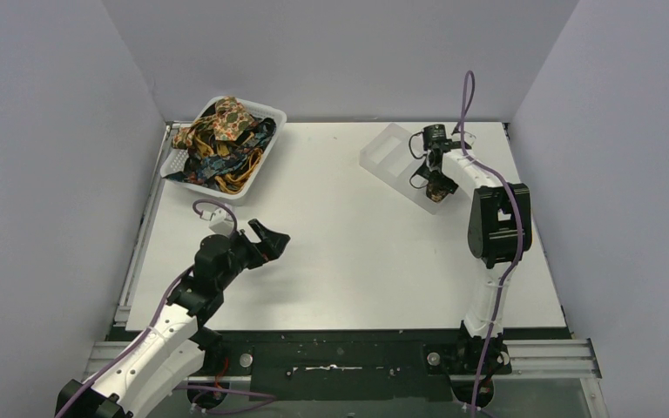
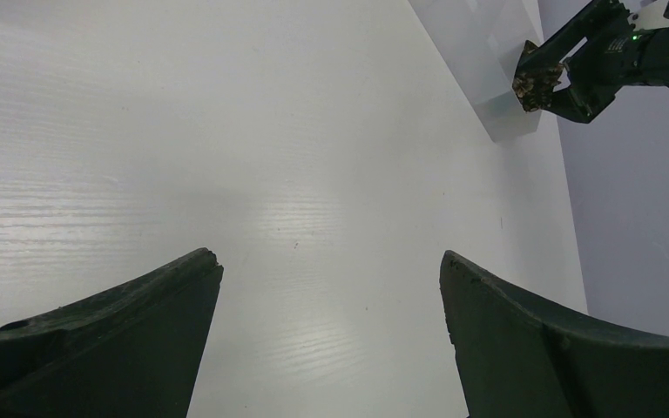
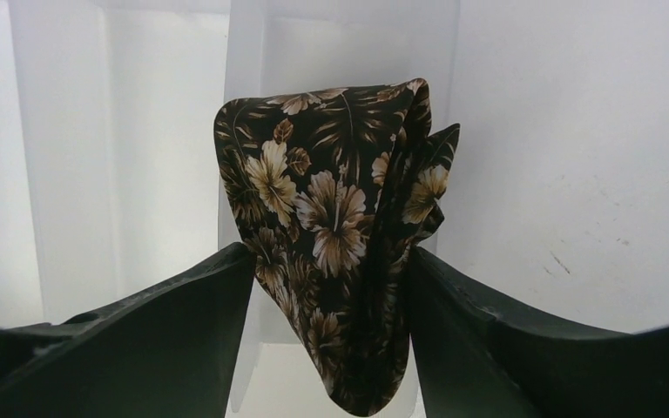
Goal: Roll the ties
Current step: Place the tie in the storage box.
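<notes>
White table (image 1: 357, 261), right fingers (image 3: 139, 348) pinching a folded brown floral tie (image 3: 331, 226) at the clear tray (image 1: 392, 148), left fingers (image 2: 96, 348) spread apart

No legible text, labels, brands, numbers or signs on anything in view

Folded floral tie (image 3: 331, 218) in right claw (image 3: 329, 255)

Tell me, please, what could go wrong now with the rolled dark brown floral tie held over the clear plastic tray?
The rolled dark brown floral tie is pinched by the right gripper with a loose outer fold showing; it could unroll on release. It hangs in line with a divider of the clear plastic compartment tray, so it may catch there.
</notes>
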